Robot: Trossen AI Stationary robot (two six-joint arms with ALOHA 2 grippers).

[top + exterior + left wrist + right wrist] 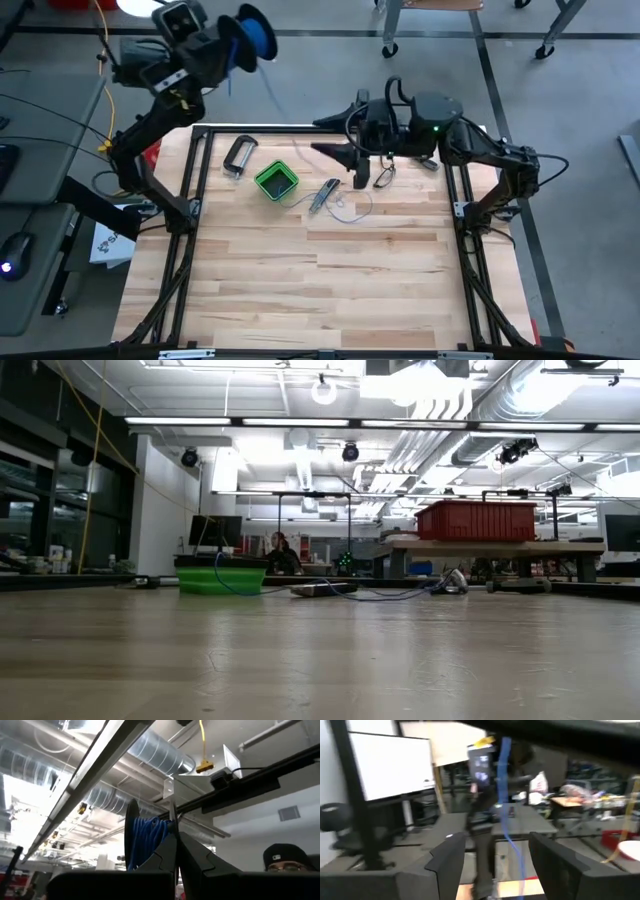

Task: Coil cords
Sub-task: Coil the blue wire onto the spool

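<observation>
The left gripper (222, 52), clamped on the spool (255, 38), holds it beyond the green box (276, 180); the right gripper (338, 138) gapes empty. The wire (345, 212) looks limp, light and slippery: pinch near the box.

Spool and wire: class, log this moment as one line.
left hand: shut on spool, raised | right hand: open, wire in front of fingertips | wire trails to table

box (276, 180) lies on table (330, 280), clamp (238, 155) just beside it.

Two dark jointed arms, looping black cables, a green indicator light
</observation>
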